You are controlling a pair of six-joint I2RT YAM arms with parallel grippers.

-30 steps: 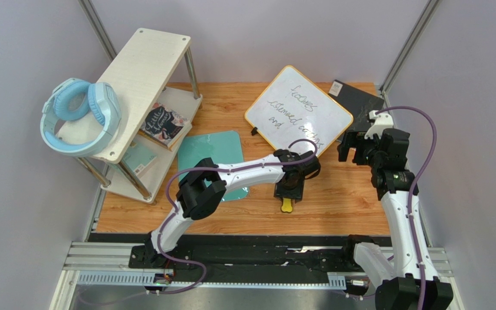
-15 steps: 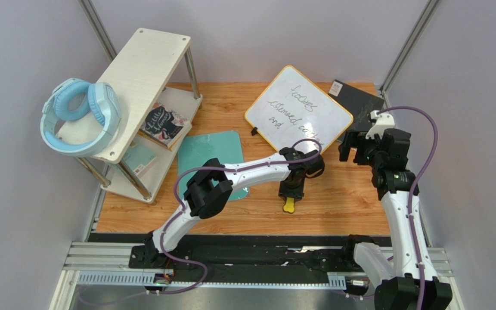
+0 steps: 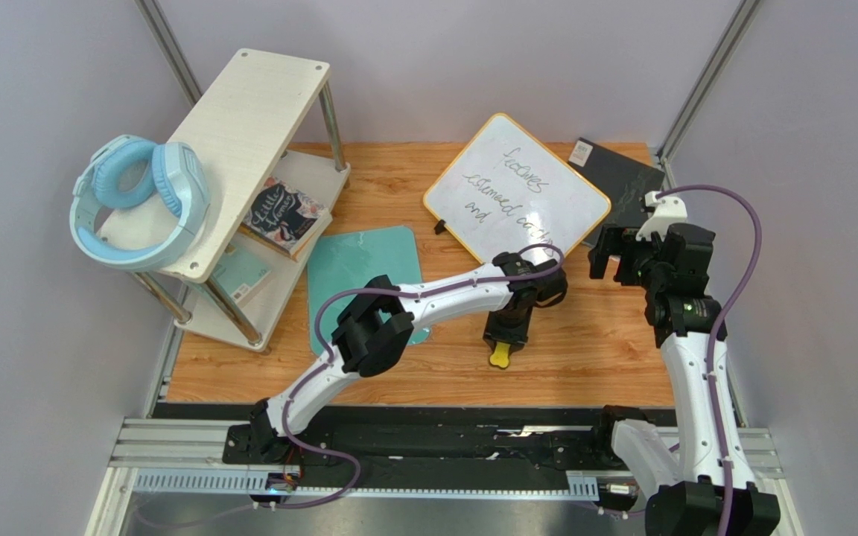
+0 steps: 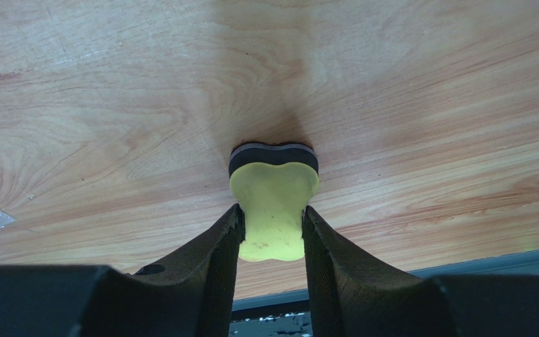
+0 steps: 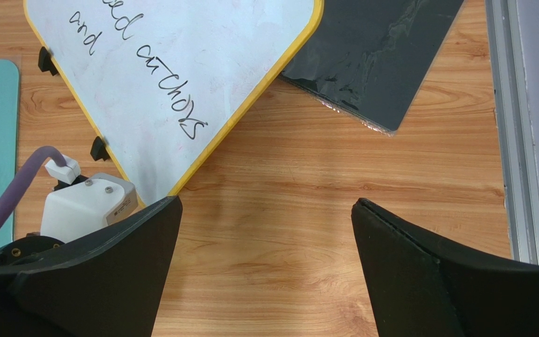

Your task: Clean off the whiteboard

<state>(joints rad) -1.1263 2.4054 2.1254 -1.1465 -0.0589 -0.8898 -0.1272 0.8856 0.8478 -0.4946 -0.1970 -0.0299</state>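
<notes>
1 yellow eraser sits clamped in the left gripper; the right gripper gapes wide near the whiteboard.

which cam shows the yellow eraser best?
Left wrist: eraser centre frame, yellow body and dark felt clear, clamped in the left pincer. Top external shows only its yellow end. Right wrist misses it.

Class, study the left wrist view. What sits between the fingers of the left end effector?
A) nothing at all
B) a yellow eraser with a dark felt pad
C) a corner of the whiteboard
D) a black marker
B: the left end effector has its fingers pressed against both sides of the yellow eraser, whose dark felt pad shows at its far end.
</notes>
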